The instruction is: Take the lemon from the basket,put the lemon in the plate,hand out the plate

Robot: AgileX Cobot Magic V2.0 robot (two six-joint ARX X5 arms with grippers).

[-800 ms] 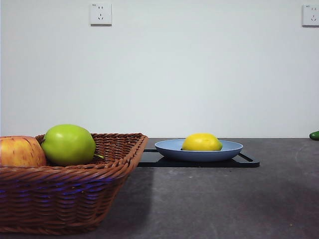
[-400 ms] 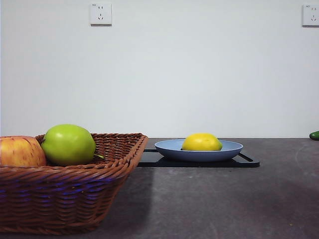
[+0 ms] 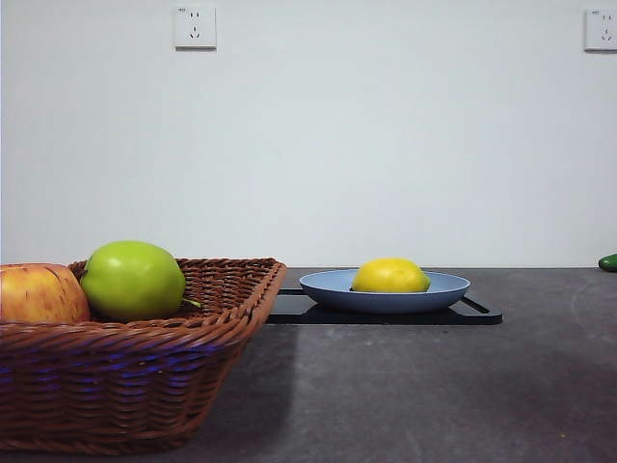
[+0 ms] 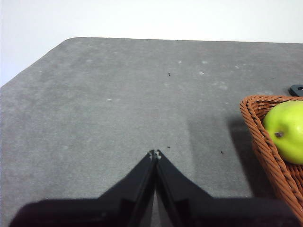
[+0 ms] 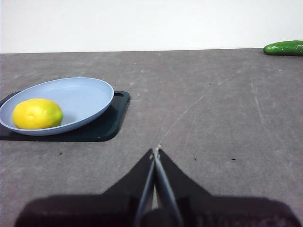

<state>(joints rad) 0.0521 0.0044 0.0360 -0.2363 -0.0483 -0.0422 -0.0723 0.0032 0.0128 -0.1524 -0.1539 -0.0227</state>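
The yellow lemon [image 3: 390, 276] lies in the blue plate [image 3: 443, 287], which rests on a flat black tray [image 3: 479, 313]. The right wrist view also shows the lemon [image 5: 37, 113] in the plate [image 5: 85, 97]. The brown wicker basket [image 3: 145, 371] stands at the near left. My right gripper [image 5: 155, 151] is shut and empty above bare table, apart from the plate. My left gripper [image 4: 155, 154] is shut and empty above bare table beside the basket [image 4: 265, 142]. Neither arm shows in the front view.
The basket holds a green apple [image 3: 132, 280] and a red-yellow apple [image 3: 39, 293]. A green cucumber-like vegetable [image 5: 285, 47] lies at the table's far right edge. Two wall sockets [image 3: 195, 27] are on the white wall behind.
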